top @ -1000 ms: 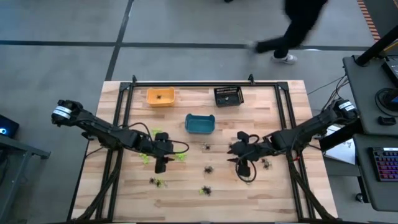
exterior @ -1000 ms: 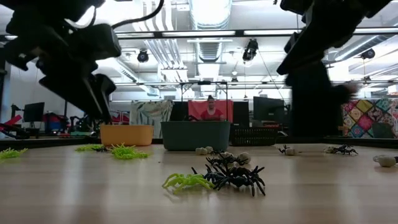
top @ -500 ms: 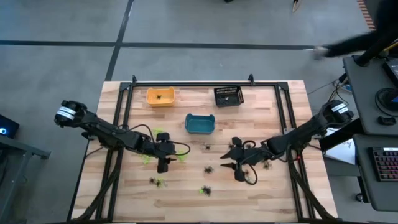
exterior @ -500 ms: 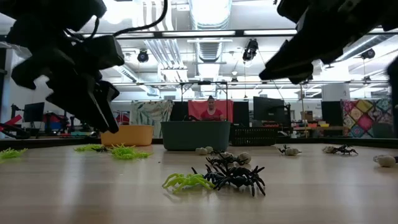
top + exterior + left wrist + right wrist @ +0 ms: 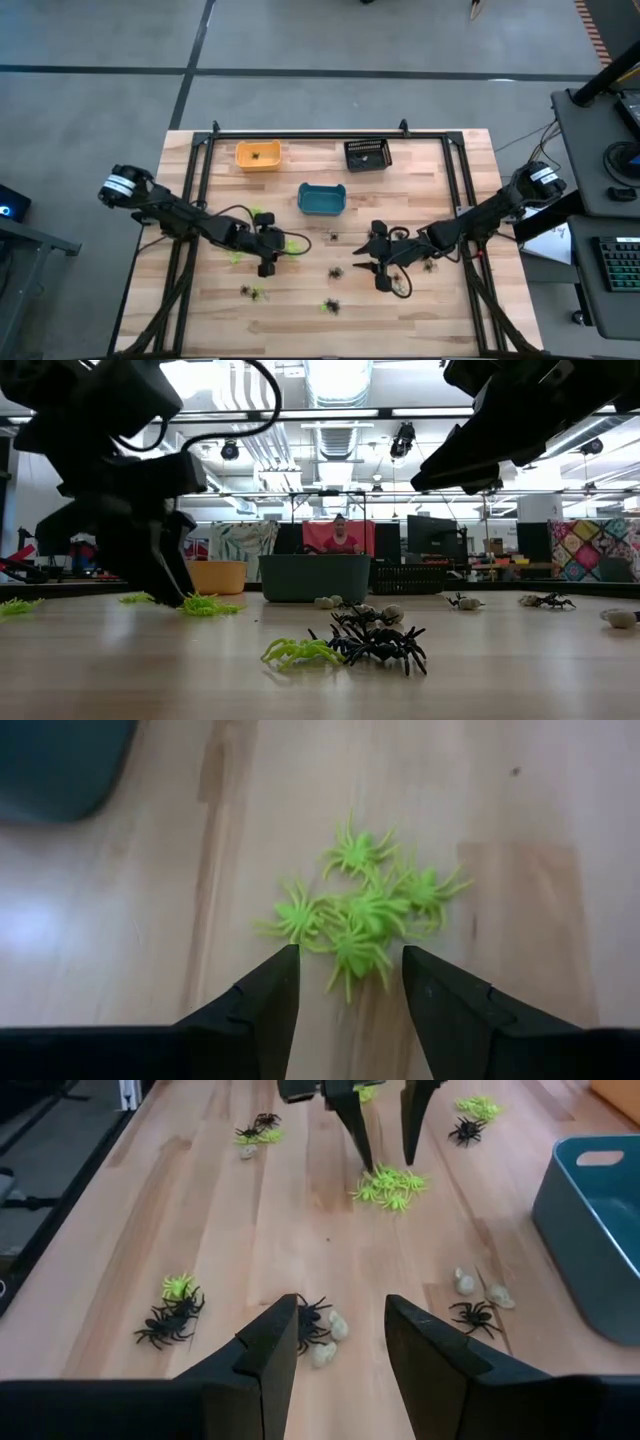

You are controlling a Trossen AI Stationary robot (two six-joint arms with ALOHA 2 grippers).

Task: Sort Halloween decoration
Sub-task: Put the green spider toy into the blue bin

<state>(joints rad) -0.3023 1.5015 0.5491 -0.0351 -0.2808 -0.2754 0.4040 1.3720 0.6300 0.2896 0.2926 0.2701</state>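
We see a clump of green spiders (image 5: 365, 913) lying on the worktop (image 5: 420, 300) near the teal bin (image 5: 321, 199); our left claw (image 5: 345, 982) stands low just beside it, fingers parted, gripping nothing; black spiders (image 5: 170, 1320) and pale bits (image 5: 330, 1338) lie scattered nearby; our right claw (image 5: 340, 1342) hangs above them, fingers apart and empty; orange bin (image 5: 257, 155) and black bin (image 5: 367, 155) sit at the far edge.

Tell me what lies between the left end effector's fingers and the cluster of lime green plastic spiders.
Nothing, per the left wrist view: the open left end effector hovers right at the lime green plastic spider cluster.
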